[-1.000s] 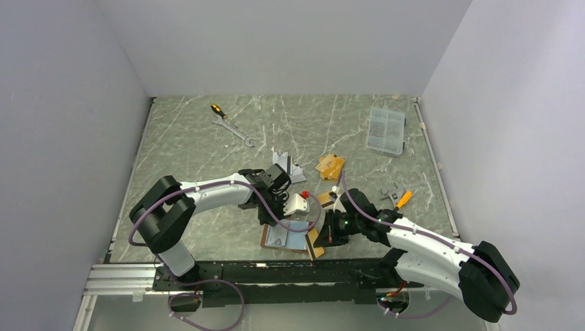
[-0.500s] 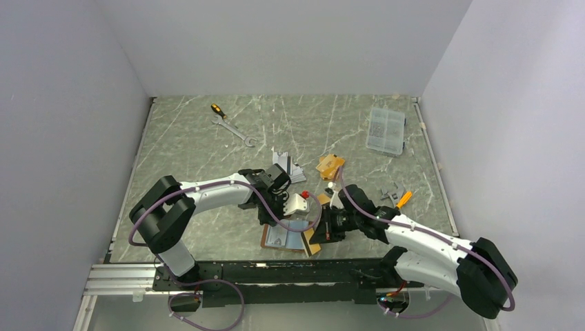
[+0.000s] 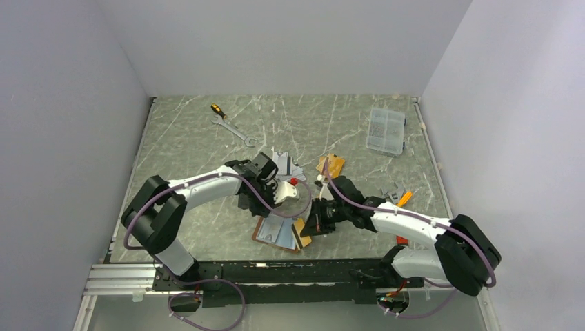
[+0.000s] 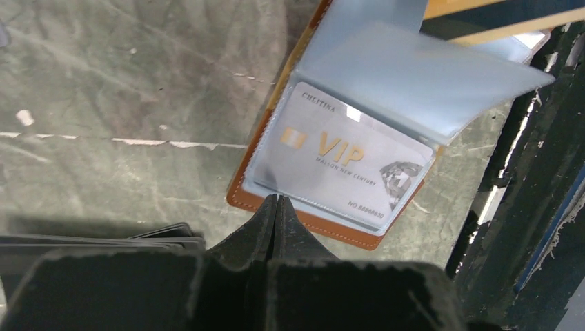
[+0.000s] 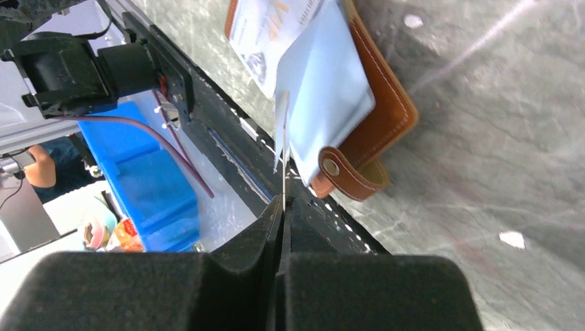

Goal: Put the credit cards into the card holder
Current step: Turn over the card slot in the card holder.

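Observation:
The card holder (image 3: 274, 233) lies open near the front edge, tan leather with pale clear sleeves. A silver VIP credit card (image 4: 345, 160) sits in one sleeve. My left gripper (image 4: 276, 200) is shut and empty, its tips at the holder's brown edge (image 4: 310, 222). My right gripper (image 5: 283, 204) is shut on a gold-orange credit card (image 3: 301, 234), seen edge-on in the right wrist view (image 5: 283, 155), beside the raised sleeve (image 5: 324, 89) and the snap strap (image 5: 345, 176). More gold cards (image 3: 331, 165) and silver cards (image 3: 286, 165) lie behind.
A wrench (image 3: 234, 129) and a small screwdriver (image 3: 217, 109) lie at the back left. A clear plastic box (image 3: 386, 129) stands at the back right. An orange-handled tool (image 3: 403, 198) and grey parts (image 3: 391, 193) lie at the right. The black front rail (image 3: 276, 272) is just past the holder.
Both grippers and the card holder have shifted left and a little away from the front edge. The right gripper has brought the gold card against the holder's right side.

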Action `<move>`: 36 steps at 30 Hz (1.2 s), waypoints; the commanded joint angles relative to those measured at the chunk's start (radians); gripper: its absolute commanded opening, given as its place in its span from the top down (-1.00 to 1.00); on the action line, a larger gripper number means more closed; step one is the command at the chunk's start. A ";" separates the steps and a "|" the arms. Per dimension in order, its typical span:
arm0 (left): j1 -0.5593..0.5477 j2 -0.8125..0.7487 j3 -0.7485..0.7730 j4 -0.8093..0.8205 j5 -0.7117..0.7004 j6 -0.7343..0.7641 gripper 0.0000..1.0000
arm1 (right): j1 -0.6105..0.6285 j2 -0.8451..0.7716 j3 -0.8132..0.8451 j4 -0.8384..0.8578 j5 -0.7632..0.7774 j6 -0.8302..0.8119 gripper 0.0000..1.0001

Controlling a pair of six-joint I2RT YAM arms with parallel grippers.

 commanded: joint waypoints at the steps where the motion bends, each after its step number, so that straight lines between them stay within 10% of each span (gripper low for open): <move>1: 0.027 -0.043 -0.014 -0.009 0.035 0.043 0.99 | 0.010 0.040 0.071 0.078 -0.030 -0.026 1.00; 22: 0.143 -0.135 -0.176 0.053 0.090 0.157 1.00 | 0.027 0.333 0.221 0.114 -0.072 -0.079 1.00; 36: 0.018 -0.045 -0.188 0.088 0.064 0.178 1.00 | 0.021 0.250 0.097 0.127 -0.105 -0.048 1.00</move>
